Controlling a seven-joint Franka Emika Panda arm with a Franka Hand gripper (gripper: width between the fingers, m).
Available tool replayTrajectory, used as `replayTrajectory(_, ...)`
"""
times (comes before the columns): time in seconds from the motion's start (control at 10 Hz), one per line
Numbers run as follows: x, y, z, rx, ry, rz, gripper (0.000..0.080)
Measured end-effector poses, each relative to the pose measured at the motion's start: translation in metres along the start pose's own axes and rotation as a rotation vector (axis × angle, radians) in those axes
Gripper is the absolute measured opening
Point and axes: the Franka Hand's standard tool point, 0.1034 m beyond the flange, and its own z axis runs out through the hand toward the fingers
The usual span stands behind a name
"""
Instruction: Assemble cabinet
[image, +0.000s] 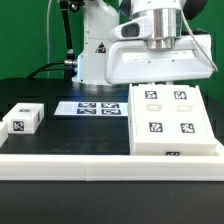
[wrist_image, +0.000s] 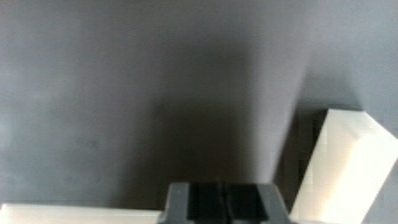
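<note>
The cabinet (image: 175, 118) is a large white box at the exterior view's right, with black-and-white tags and two recessed squares on its upper face. My gripper (image: 162, 80) hangs just over the cabinet's far edge, and its fingertips are hard to make out there. In the wrist view the gripper (wrist_image: 224, 205) shows two dark fingers pressed together with nothing between them, above the dark table. A white edge of the cabinet (wrist_image: 345, 170) lies beside the fingers, apart from them.
The marker board (image: 100, 107) lies flat on the dark table, to the left of the cabinet in the exterior view. One small white tagged block and a plain white piece sit at the exterior view's far left. A white rail (image: 90, 160) runs along the table's front edge.
</note>
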Motion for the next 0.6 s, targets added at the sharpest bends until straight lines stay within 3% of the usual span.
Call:
replayTrajectory(0.2, 0.0107, 0.0018, -0.0154, 0.006, -0.021, 0.003, 0.0002)
replayTrajectory(0.6, 0.0071, 0.0014, -0.0103, 0.005, -0.023, 0.002, 0.0002)
